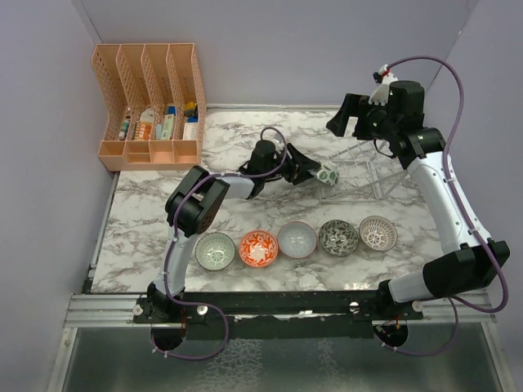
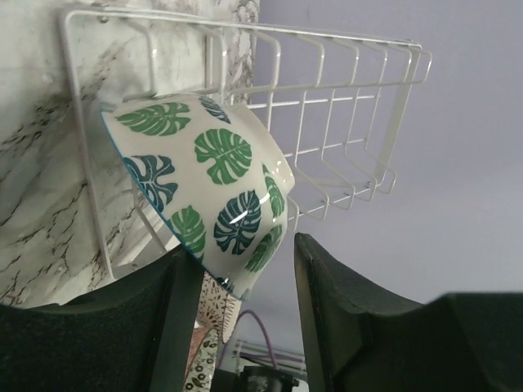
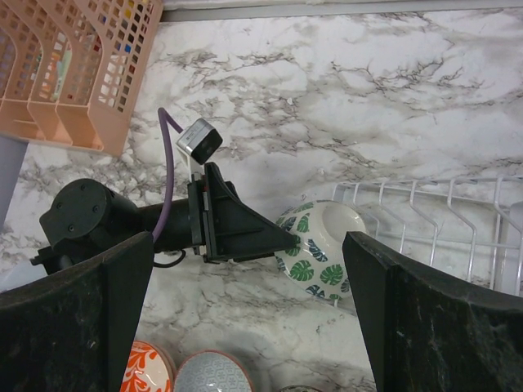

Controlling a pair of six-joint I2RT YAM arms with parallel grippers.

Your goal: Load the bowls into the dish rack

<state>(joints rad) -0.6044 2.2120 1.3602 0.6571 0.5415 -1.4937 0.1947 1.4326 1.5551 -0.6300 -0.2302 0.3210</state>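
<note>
Between lavender walls, veined marble tabletop

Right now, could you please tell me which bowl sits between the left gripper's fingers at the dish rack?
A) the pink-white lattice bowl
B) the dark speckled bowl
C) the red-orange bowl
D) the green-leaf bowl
D: the left wrist view shows the green-leaf bowl between the fingers of the left gripper at the dish rack, while the red-orange bowl, dark speckled bowl and pink-white lattice bowl sit on the table.
</note>
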